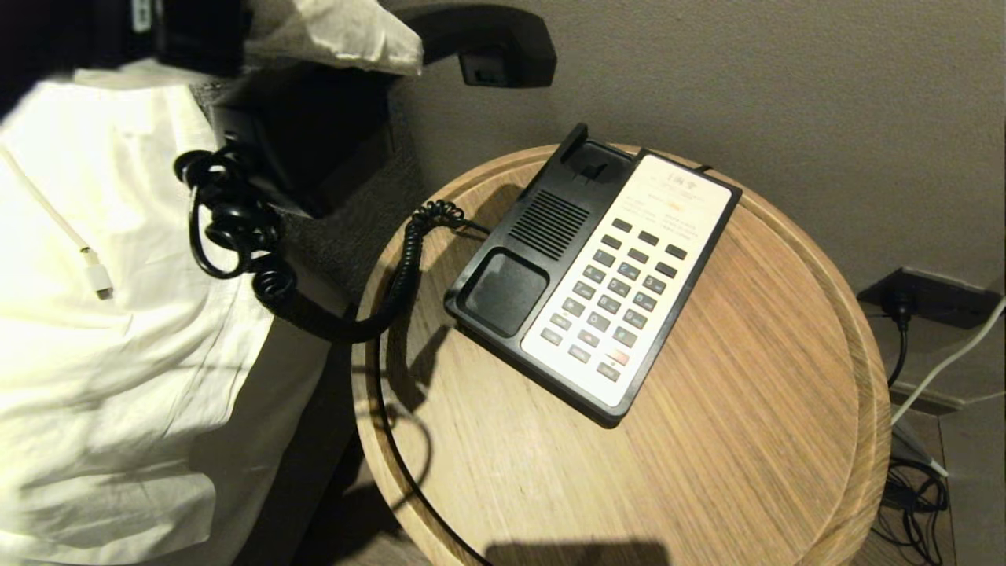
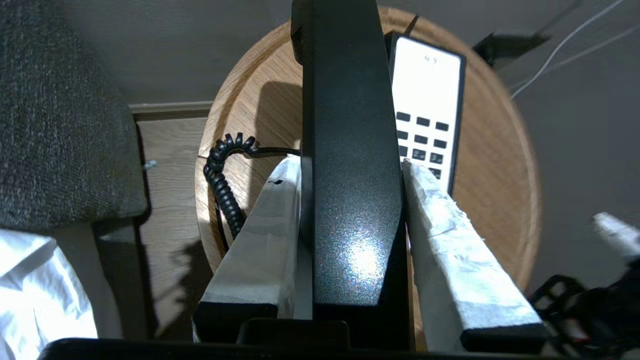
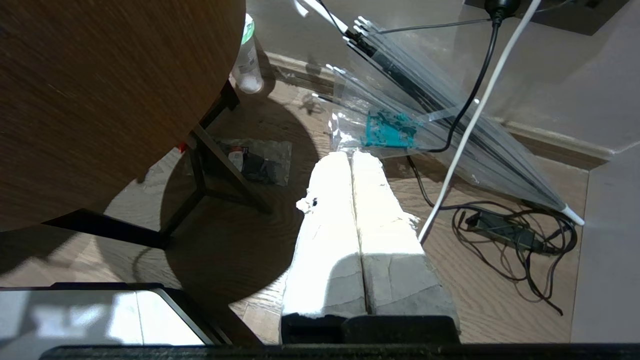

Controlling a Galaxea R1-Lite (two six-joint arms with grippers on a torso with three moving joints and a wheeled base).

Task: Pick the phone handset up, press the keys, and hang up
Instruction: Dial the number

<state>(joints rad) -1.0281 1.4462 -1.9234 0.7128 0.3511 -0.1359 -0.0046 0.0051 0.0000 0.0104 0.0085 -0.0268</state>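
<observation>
The glossy black phone handset [image 1: 491, 43] hangs in the air above the table's far left, clear of the phone base [image 1: 550, 228]. My left gripper [image 1: 401, 43] is shut on it. In the left wrist view the white-wrapped fingers [image 2: 270, 235] press both sides of the handset [image 2: 345, 90], with the keypad further off. The base's cradle [image 1: 503, 291] lies empty. The keys [image 1: 621, 291] sit in rows on the white panel. A black coiled cord [image 1: 393, 291] sags from the base over the table edge. My right gripper [image 3: 351, 156] is shut on nothing, low beside the table.
The phone base stands on a round wooden table [image 1: 747, 440] against a wall. White bedding [image 1: 118, 354] and a white charging cable [image 1: 94, 275] lie left of it. On the floor are a folded clear umbrella [image 3: 450, 130], tangled cables [image 3: 515, 235] and the table's dark legs [image 3: 200, 185].
</observation>
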